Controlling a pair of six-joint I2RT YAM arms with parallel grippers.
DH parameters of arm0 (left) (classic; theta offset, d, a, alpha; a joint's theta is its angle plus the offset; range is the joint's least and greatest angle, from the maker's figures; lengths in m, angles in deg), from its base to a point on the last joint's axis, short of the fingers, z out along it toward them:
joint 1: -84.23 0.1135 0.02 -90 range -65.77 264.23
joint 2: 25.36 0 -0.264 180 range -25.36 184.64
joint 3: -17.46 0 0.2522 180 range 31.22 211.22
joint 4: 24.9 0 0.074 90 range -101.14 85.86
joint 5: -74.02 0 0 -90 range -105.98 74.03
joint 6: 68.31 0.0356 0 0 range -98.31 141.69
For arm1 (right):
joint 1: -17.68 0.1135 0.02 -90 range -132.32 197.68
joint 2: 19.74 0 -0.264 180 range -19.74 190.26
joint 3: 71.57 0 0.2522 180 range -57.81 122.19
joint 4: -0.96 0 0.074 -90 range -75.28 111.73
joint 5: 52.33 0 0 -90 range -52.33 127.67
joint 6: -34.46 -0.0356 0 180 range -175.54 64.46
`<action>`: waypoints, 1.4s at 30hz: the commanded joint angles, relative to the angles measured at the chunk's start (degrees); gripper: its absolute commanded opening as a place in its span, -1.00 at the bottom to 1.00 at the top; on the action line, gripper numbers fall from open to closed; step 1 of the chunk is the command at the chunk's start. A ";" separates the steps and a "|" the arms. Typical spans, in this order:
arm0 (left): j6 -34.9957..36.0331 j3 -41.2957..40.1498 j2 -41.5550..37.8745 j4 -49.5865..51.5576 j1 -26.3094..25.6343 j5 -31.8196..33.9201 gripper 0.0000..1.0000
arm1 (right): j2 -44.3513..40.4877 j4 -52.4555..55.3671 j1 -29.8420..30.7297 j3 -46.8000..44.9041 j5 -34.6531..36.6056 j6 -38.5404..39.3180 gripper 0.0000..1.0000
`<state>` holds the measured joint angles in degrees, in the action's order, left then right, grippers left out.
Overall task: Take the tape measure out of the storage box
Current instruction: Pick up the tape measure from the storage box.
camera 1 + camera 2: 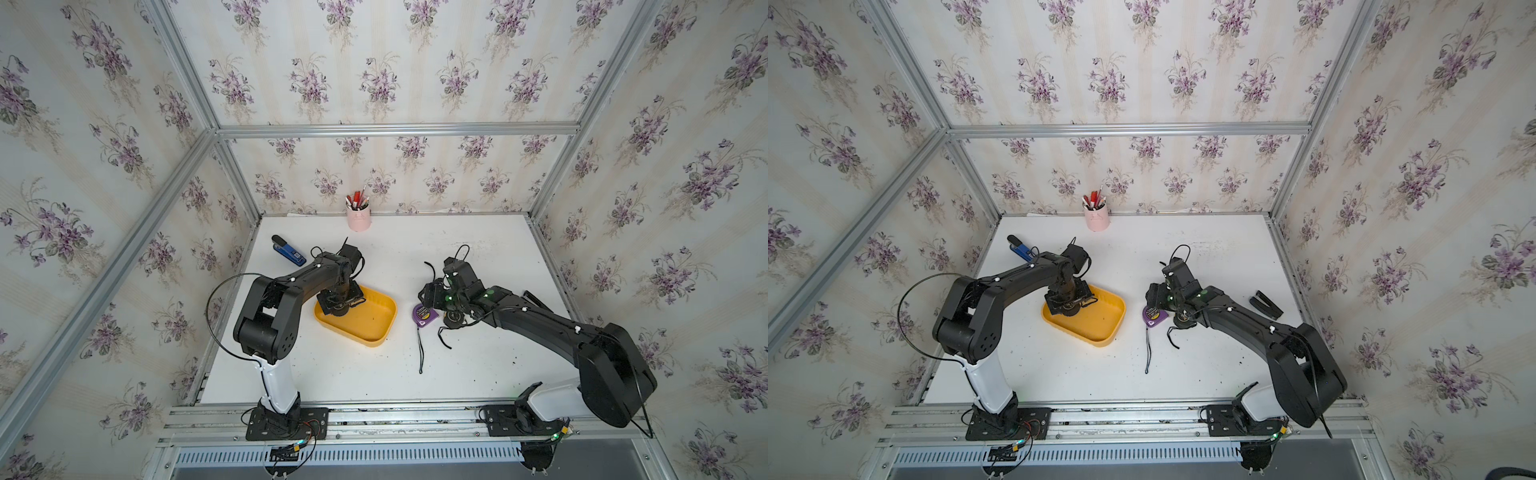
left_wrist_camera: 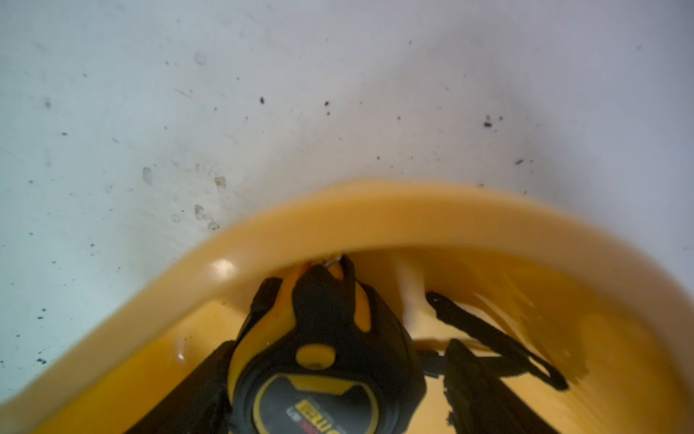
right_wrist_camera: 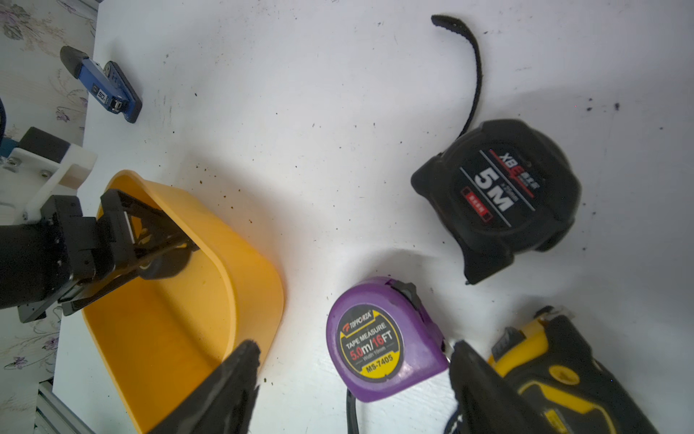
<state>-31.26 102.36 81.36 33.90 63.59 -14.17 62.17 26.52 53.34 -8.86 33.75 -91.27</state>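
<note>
Left tool [image 1: 340, 306] straddles the tape [image 2: 323, 375] in the box [image 1: 370, 321], grip unclear; a loose pinch could drop it. Right tool [image 3: 353, 347] released.

Tape measure [image 2: 319, 360] — in yellow storage box [image 2: 375, 220]

Purple tape measure [image 3: 383, 338] reads "TOPFORZA TAPE MEASURE 5.0m/16FT MS-7405"; black tape measure [image 3: 495, 195] reads "5M"

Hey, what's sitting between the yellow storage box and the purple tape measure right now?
Only bare white table with a few dark specks lies between the storage box and the purple tape measure; the right wrist view shows it best.
</note>
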 commanded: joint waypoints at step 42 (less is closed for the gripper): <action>-12.52 7.20 -18.50 -8.02 -0.22 -30.75 -0.11 | -0.36 -21.87 6.63 1.78 -18.11 3.32 0.62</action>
<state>-40.85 108.37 63.55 29.35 63.59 -40.09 61.25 9.10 59.20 -8.23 16.09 -88.69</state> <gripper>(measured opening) 0.651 0.808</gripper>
